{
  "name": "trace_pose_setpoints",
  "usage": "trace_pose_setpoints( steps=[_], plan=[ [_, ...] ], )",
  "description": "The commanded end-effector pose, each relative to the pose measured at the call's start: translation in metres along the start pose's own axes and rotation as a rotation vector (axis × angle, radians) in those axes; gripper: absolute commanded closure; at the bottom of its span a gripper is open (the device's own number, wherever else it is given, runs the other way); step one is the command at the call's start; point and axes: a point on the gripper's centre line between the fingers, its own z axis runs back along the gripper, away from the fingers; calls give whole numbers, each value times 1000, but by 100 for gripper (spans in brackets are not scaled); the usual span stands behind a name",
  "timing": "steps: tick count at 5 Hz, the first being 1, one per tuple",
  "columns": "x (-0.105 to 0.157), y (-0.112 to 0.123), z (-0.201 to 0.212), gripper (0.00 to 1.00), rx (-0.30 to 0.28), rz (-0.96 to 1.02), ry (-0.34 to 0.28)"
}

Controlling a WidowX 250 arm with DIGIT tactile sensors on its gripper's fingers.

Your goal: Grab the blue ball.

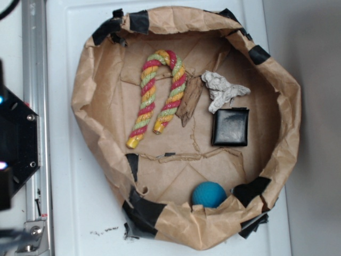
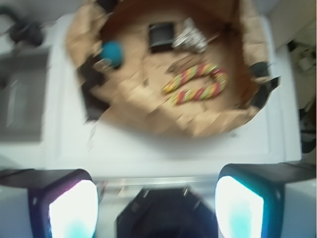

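**Blue ball not yet grabbed**

Small teal-blue dimpled round ball [image 1: 209,194] resting inside crumpled brown paper basin [image 1: 85,85], against its taped wall, well apart from black square box [image 1: 230,127]. Gripper [image 2: 156,206] open, empty, outside the basin. Approach, descent, grasp all remaining. No readable writing or labels.

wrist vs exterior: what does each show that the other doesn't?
Wrist more fully: the gripper, its two fingers wide apart at the bottom of the picture, above the white surface outside the paper bowl. Both: the black robot base and metal rail, blue ball, black box, striped rope toy, crumpled paper.
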Motion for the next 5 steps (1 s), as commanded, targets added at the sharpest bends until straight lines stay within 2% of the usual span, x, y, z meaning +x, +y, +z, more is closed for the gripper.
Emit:
trace_pose_setpoints(
  steps=[1,2,3,4,5],
  plan=[
    [50,3,-42,0,-46,255,-4],
    [75,-7,-59,0,-179,393,-35],
    [98,-24,-88,0,-396,575,-26],
    [125,-31,-123,0,-457,760,-17],
    [140,-16,-154,0,-475,836,35]
  ],
)
